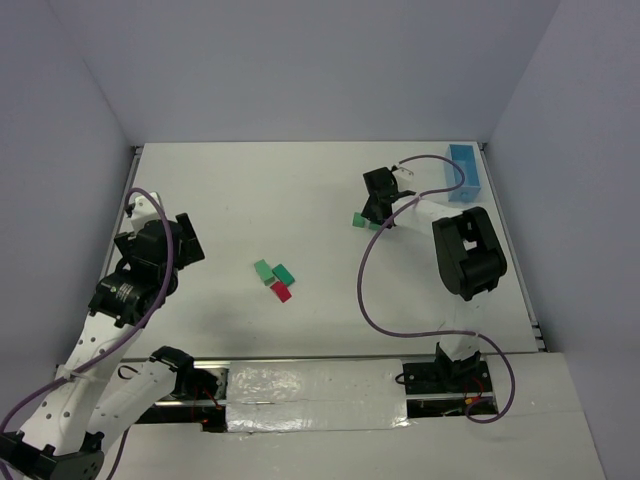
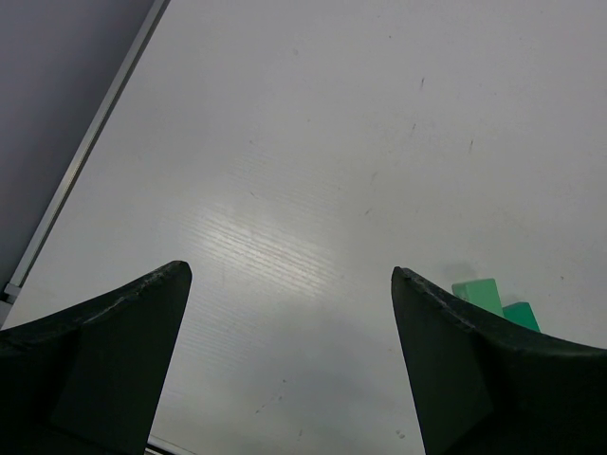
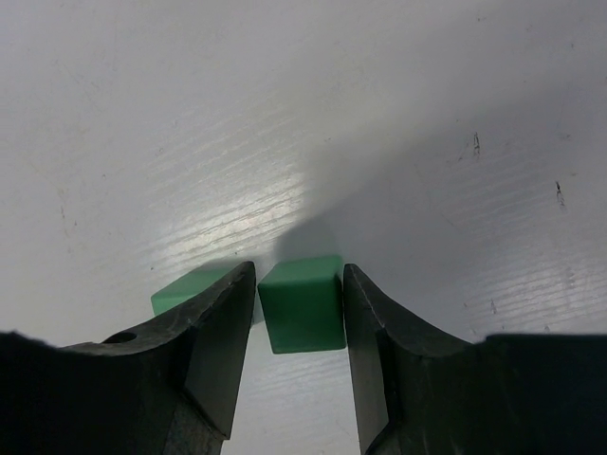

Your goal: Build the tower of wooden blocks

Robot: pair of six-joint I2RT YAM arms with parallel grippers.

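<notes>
Two green blocks [image 1: 263,269] [image 1: 284,272] and a red block [image 1: 281,291] lie close together mid-table. My right gripper [image 1: 378,212] is low over the table at the back right. In the right wrist view its fingers [image 3: 223,332] press the sides of a third green block [image 3: 302,303]. A fourth green block [image 3: 190,289] lies just outside the left finger and also shows in the top view [image 1: 358,219]. My left gripper [image 1: 187,243] is open wide and empty, left of the middle group. Two green blocks [image 2: 477,294] peek out behind its right finger.
A light blue tray [image 1: 465,172] stands at the back right corner. A purple cable [image 1: 365,290] loops over the table from the right arm. Grey walls close in the left, back and right sides. Taped strips run along the near edge.
</notes>
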